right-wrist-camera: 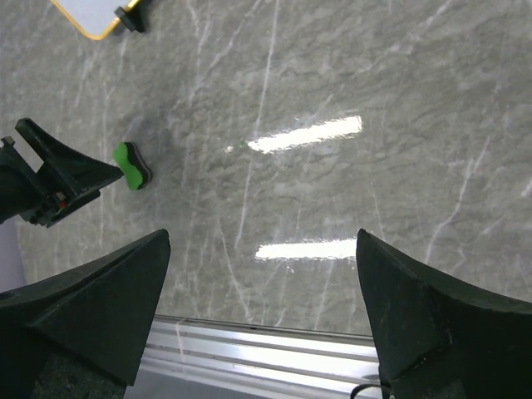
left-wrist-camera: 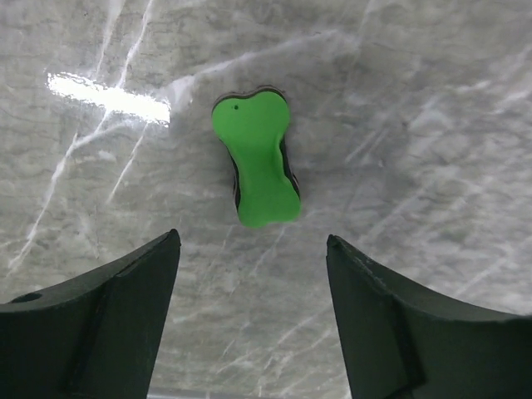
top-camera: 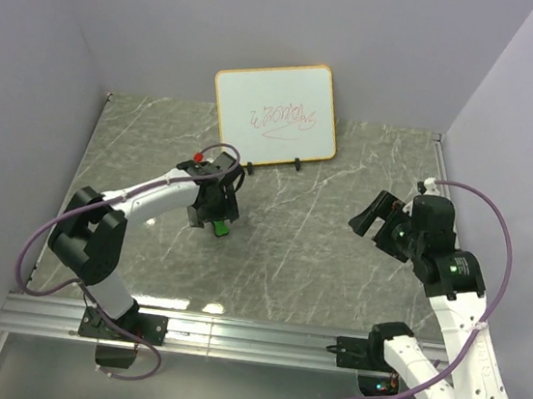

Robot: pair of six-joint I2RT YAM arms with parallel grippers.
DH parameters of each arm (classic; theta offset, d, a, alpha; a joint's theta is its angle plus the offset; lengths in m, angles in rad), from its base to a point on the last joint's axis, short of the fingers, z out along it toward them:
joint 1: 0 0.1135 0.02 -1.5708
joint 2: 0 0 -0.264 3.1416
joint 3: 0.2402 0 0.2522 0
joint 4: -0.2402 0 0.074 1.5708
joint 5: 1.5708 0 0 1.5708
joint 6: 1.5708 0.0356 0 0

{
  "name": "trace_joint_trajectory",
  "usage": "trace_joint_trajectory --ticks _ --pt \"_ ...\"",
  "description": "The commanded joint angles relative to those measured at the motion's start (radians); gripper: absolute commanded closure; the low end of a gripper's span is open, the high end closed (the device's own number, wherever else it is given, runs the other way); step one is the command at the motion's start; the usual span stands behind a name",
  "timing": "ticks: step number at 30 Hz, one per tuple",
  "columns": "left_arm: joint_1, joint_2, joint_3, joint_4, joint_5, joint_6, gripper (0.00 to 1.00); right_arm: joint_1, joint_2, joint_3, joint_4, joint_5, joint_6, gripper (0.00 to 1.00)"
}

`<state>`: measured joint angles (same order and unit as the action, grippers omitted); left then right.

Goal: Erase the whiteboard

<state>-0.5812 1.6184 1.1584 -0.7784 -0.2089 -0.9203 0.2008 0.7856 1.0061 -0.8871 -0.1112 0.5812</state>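
The whiteboard (top-camera: 275, 115) stands on its two black feet at the far side of the table (top-camera: 335, 276), close to the back wall, with red scribbles in its middle. In front of it, apart from it, the left gripper (top-camera: 214, 215) points down over a green eraser (left-wrist-camera: 256, 158) lying on the table. Its jaws are spread wide and hold nothing. The right gripper (top-camera: 371, 215) is well to the right, also wide open and empty.
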Motion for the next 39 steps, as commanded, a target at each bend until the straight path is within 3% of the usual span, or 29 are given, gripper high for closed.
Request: trace_joint_trajectory --ticks 1,13,24,31,39 --pt "-0.003 0.026 -0.019 0.053 -0.043 -0.04 0.25 0.011 0.001 0.032 -0.038 0.034 -0.021 0.0" --pt "-0.003 0.11 -0.014 0.137 -0.044 0.011 0.31 0.009 -0.014 -0.008 -0.039 0.082 -0.027 0.01" --pt "-0.002 0.167 -0.022 0.165 -0.06 0.02 0.63 0.011 0.021 0.031 -0.02 0.097 -0.06 0.02" --pt "-0.002 0.176 -0.019 0.163 -0.05 0.035 0.99 0.008 0.128 0.149 0.066 0.084 -0.069 0.02" --pt "-0.002 -0.006 0.0 0.123 0.02 0.103 1.0 -0.027 0.438 0.342 0.424 -0.114 -0.001 0.02"
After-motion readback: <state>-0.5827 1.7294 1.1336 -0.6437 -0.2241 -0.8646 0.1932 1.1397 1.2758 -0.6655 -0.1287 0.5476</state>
